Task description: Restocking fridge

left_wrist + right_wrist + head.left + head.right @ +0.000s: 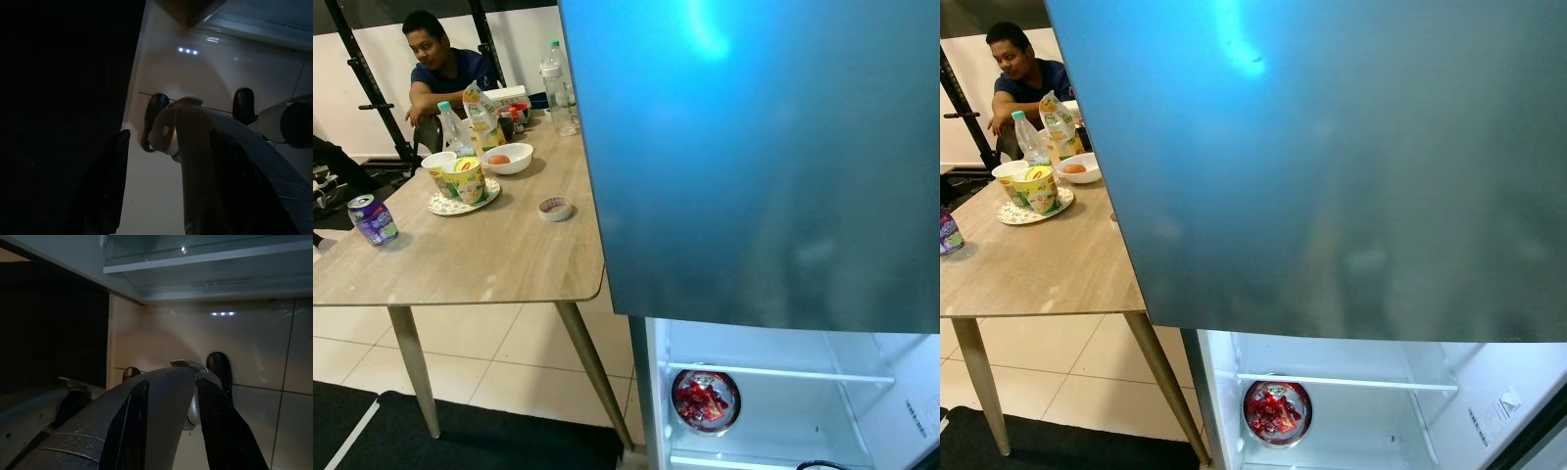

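- Jaws of both grippers stand apart with nothing between them: the left gripper [164, 161] and right gripper [171, 426] hang idle low over pale floor, in dim light.
- Fridge [754, 157]: its blue upper door fills the upper right of the frame; the lit lower compartment stands open at the bottom right.
- Table [489, 255], on the left, carries what I judge is stock left to move: bottle [558, 88], carton [481, 113], cups [460, 176] on a plate, a white bowl [509, 157], a can [372, 217] at the far left, a small lid [555, 208].
- Person [440, 69] sits at the upper left, behind the table.
- Red-filled bowl [705, 399] sits on the fridge shelf, so restocking looks barely begun.
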